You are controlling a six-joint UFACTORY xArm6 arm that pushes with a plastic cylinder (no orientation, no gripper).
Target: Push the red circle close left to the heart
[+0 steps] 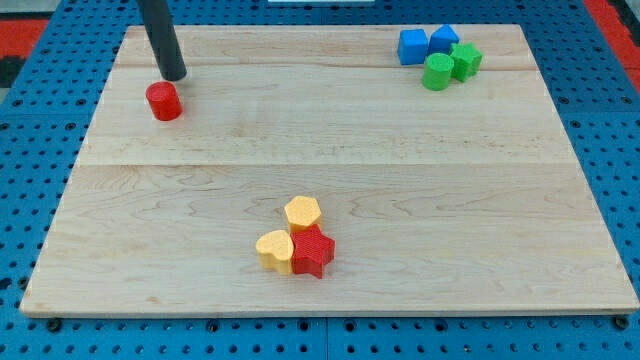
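Note:
The red circle (164,101) lies near the board's upper left corner. My tip (174,77) stands just above it and a little to its right, very close to its top edge or touching it. The yellow heart (275,250) lies at the bottom middle of the board, far below and to the right of the red circle. The heart touches a red star (313,251) on its right and a yellow hexagon (302,213) above it.
At the upper right, two blue blocks (412,46) (443,40), a green circle (437,72) and a green star (465,60) sit in a tight cluster. The wooden board (330,150) rests on a blue pegboard.

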